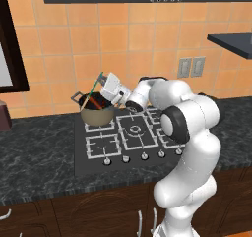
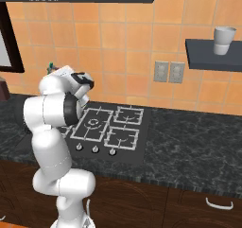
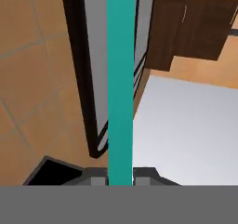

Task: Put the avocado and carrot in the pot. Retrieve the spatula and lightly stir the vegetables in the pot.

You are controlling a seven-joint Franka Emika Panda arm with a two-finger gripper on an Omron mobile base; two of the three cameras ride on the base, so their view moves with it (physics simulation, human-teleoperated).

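The olive-bronze pot stands on the back left burner of the cooktop. My gripper hovers just above its rim, tilted, shut on the spatula. The thin teal handle sticks up past the hand and the lower end slants down across the pot's left front rim, its tip outside the pot. An orange streak inside the pot looks like the carrot; I cannot make out the avocado in the dark inside. In the hand view the teal spatula handle runs straight up from between the fingertips of the gripper. In the right base view my own arm hides the pot.
The black cooktop has several burners and a row of knobs along its front. Dark stone counter spreads to both sides. A shelf with a white cup hangs at the right, a hood sits overhead, and a dark window frame is on the left.
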